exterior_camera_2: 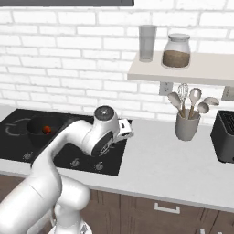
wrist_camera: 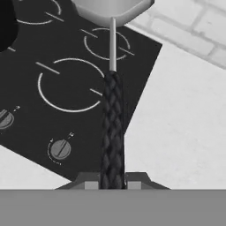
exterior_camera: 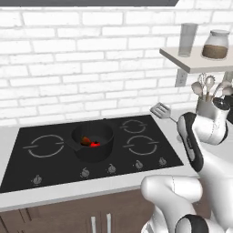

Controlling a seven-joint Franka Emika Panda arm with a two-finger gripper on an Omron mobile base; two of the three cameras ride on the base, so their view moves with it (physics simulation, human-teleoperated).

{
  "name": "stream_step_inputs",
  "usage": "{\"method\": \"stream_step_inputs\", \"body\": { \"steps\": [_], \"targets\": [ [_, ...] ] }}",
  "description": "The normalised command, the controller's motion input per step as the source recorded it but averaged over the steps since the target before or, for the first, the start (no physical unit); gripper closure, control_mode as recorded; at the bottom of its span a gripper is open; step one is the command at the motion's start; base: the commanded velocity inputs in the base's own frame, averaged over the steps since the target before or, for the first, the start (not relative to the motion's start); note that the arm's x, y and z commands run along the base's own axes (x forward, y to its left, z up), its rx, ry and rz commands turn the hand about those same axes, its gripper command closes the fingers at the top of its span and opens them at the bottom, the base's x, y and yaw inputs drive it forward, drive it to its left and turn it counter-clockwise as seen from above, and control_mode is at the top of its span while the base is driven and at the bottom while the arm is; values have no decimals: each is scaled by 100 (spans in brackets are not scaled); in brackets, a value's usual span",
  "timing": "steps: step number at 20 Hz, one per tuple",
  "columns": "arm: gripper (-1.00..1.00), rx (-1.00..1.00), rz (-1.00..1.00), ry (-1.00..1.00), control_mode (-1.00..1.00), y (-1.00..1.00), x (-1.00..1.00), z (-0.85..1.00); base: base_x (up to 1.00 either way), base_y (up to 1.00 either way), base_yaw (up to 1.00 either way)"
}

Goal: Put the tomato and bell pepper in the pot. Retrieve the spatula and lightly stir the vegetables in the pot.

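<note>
The black pot [exterior_camera: 92, 139] stands on the cooktop [exterior_camera: 45, 170] near its middle, also seen at far left in the right base view [exterior_camera_2: 43, 128]. Inside it lie the bright red tomato [exterior_camera: 94, 144] and the orange-brown bell pepper [exterior_camera: 85, 140]. My gripper [wrist_camera: 112, 185] is shut on the dark handle of the spatula [wrist_camera: 111, 132], whose grey head [wrist_camera: 110, 9] points away over the right-hand burners. In the left base view the spatula head [exterior_camera: 160, 109] hovers over the cooktop's back right corner, to the right of the pot; my forearm hides the hand there.
A grey utensil holder [exterior_camera_2: 186, 125] with pale spoons and a whisk stands on the counter to the right. Above it a shelf [exterior_camera_2: 183, 72] carries a glass and a jar. A black appliance [exterior_camera_2: 225, 137] sits at the far right. Knobs line the cooktop's front edge.
</note>
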Motion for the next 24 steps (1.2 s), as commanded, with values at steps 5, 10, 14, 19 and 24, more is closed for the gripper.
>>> {"method": "stream_step_inputs", "body": {
  "steps": [5, 10, 14, 19, 24],
  "targets": [
    [100, -15, 29, -1, -100, 66, 24, 66, 0, 0, 0],
    [100, -20, 27, -1, -100, 53, 25, 58, 0, 0, 0],
    [100, -20, 1, 0, -100, 4, 23, 34, 0, 0, 0],
    [100, -3, 0, 0, -100, 3, 0, -2, 0, 0, 0],
    [100, -1, 15, 6, -100, 7, 23, 8, 0, 0, 0]
  ]
}}
